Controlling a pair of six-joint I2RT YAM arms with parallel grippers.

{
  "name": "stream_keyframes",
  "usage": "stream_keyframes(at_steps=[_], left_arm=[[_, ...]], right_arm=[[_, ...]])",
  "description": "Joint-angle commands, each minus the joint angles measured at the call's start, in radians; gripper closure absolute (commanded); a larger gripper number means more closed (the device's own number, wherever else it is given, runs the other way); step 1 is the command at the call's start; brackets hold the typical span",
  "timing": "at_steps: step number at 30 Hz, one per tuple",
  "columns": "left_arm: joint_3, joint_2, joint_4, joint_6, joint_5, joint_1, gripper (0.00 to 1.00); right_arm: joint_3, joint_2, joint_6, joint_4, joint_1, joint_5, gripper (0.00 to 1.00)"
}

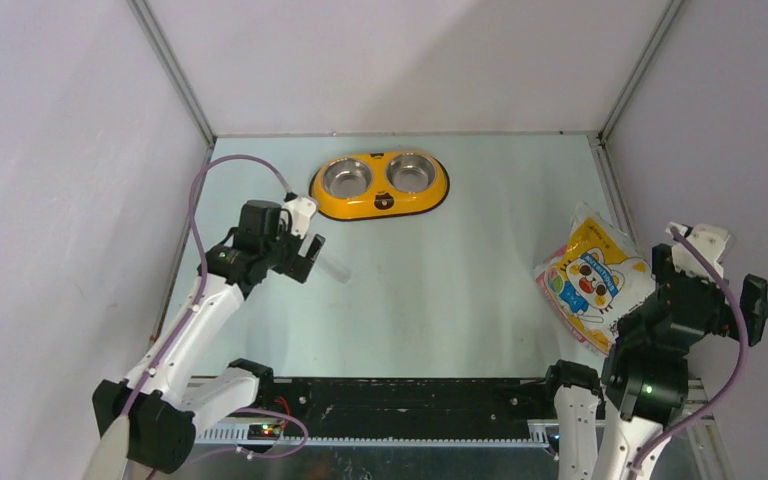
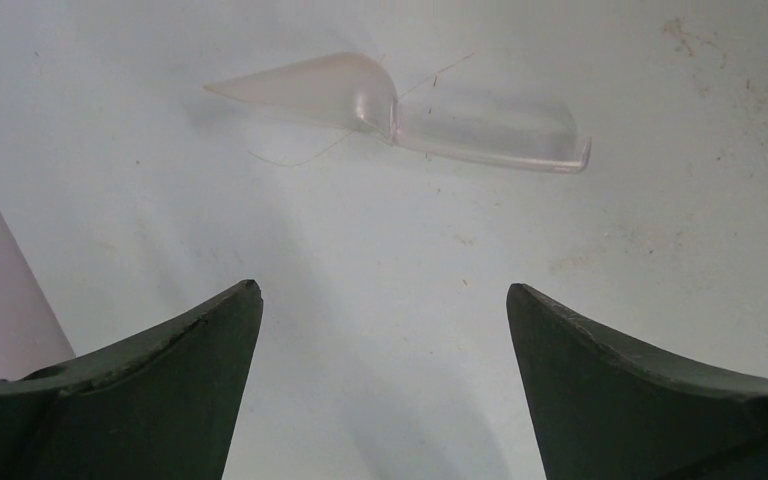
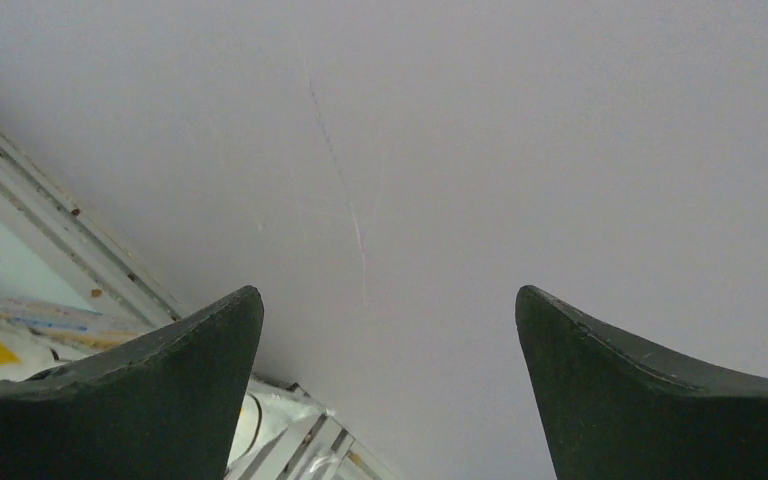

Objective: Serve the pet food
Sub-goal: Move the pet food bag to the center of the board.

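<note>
top view: i see the left claw (image 1: 308, 255) at the left of the frame, jaws spread wide with nothing between them, just beside the clear scoop (image 1: 335, 268). bare table (image 1: 440, 290) stretches from there toward the right. the yellow double bowl (image 1: 380, 186) sits at upper centre near the back edge, and both steel cups show only bare metal. the bag of pet food (image 1: 590, 275) lies flat at the right edge, partly hidden by the right arm. right wrist view: the right claw (image 3: 388, 292), jaws equally wide and gripping nothing, faces the side wall (image 3: 460, 150), with the bag's corner at lower left.
</note>
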Motion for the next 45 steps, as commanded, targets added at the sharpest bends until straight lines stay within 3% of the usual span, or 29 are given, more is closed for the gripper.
stream_keyframes(at_steps=[1, 5, 8, 15, 19, 25, 37, 45], left_arm=[[0.089, 0.018, 0.016, 0.050, -0.040, -0.055, 0.00], [0.147, 0.059, -0.003, 0.101, -0.083, -0.124, 0.00], [0.194, 0.097, -0.014, 0.118, -0.096, -0.170, 0.00], [0.294, 0.188, -0.013, 0.109, -0.074, -0.225, 0.00], [0.371, 0.257, -0.015, 0.107, -0.069, -0.269, 0.00], [0.509, 0.386, -0.024, 0.106, -0.009, -0.356, 0.00], [0.833, 0.691, -0.082, 0.056, 0.322, -0.461, 0.00], [0.985, 0.840, -0.086, 0.027, 0.364, -0.558, 0.00]], right_arm=[[-0.009, 0.079, -0.037, 0.116, -0.016, -0.016, 0.00], [-0.005, 0.139, -0.014, 0.121, -0.091, -0.116, 0.00], [0.026, 0.210, 0.017, 0.086, -0.244, -0.267, 0.00], [0.152, 0.392, 0.023, -0.180, -0.806, -1.090, 0.08], [0.158, 0.466, -0.042, -0.226, -0.927, -1.242, 0.10], [0.138, 0.472, -0.119, -0.258, -1.016, -1.299, 0.11], [0.021, 0.466, -0.185, -0.151, -1.059, -1.205, 0.11], [-0.047, 0.460, -0.284, -0.124, -1.128, -1.197, 0.11]])
